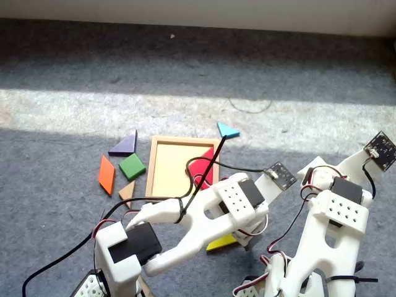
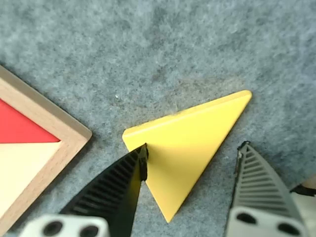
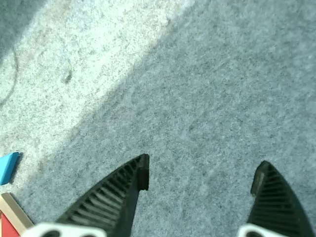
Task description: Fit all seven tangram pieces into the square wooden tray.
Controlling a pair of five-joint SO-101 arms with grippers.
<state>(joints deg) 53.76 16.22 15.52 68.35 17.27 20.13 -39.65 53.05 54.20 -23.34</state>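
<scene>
The left claw (image 2: pixel 193 147) stands spread astride the yellow triangle (image 2: pixel 197 126) (near the wooden tray (image 2: pixel 64 129)), the right claw (image 3: pixel 202 170) spread above the grey tabletop (image 3: pixel 222 74).

Tray in the middle, pieces around it.
The inner triangle (image 1: pixel 204 166) lies in the tray's (image 1: pixel 151 168) right half. Left of the tray: mid triangle (image 1: pixel 125 145) farthest, square (image 1: pixel 132 166), parallelogram (image 1: pixel 106 174) beyond it, small triangle (image 1: pixel 127 190) nearest. The corner triangle (image 1: pixel 228 129) sits off the far right corner. The big triangle (image 2: pixel 197 126) lies near-right, straddled by the left gripper (image 2: pixel 192 150).
</scene>
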